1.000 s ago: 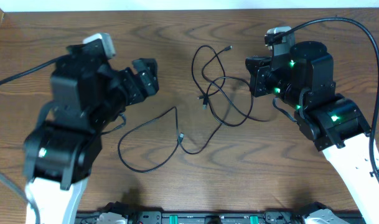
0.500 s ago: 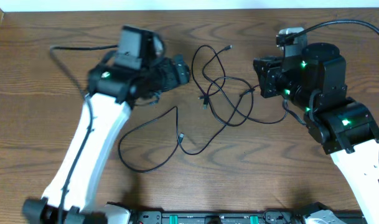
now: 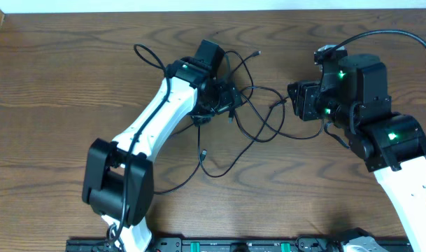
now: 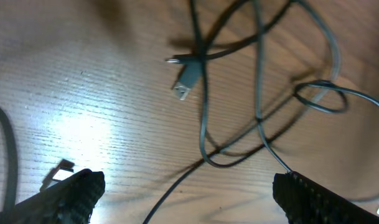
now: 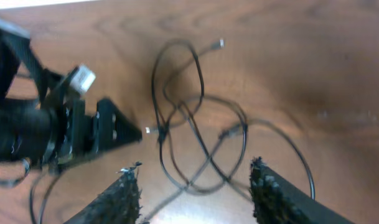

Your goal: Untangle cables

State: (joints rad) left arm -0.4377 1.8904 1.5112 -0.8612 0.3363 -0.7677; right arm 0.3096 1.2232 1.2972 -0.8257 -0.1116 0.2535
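Observation:
Thin black cables lie in a loose tangle (image 3: 254, 138) at the table's middle, with one plug end (image 3: 258, 52) at the back. A second black loop with a small plug (image 3: 204, 152) trails to the front left. No white cord shows. My left gripper (image 3: 225, 103) is low over the tangle's left side. In the left wrist view it (image 4: 189, 202) is open, with a cord running between its fingertips (image 4: 71, 194) and a plug (image 4: 186, 84) ahead. My right gripper (image 3: 296, 101) is open at the tangle's right edge. In the right wrist view it (image 5: 195, 196) is above crossing loops (image 5: 198, 134).
A thicker black robot wire (image 3: 146, 56) loops behind my left arm (image 3: 150, 126). Another (image 3: 380, 31) arches over my right arm. The table's back edge (image 3: 199, 8) is close behind the tangle. My left arm shows in the right wrist view (image 5: 52, 130).
My left arm has swung from the left side to the middle and come down over the tangle. My right gripper has drifted slightly right. The cables lie much as before.

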